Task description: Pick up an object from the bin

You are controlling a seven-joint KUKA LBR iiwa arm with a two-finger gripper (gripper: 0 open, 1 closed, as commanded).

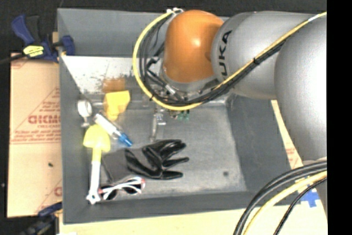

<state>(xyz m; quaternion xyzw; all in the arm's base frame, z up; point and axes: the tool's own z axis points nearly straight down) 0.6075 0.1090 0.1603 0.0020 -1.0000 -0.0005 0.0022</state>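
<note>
My gripper (159, 121) hangs below the arm's orange cover, over the middle of the bin floor. A black glove (158, 158) lies just in front of it, a little lower in the view and apart from it. Left of the gripper a clear syringe-like tube with a blue tip (113, 129) lies slanted. A yellow block (117, 102) sits up and to the left, near the bin's back wall. Nothing shows in the gripper.
At the left are a yellow-headed brush with a white handle (96, 154), a round silver piece (84, 108) and a brownish lump (114, 84). White-framed sunglasses (122, 189) and a dark grey cloth (111, 165) lie by the front wall. Bare floor at the right.
</note>
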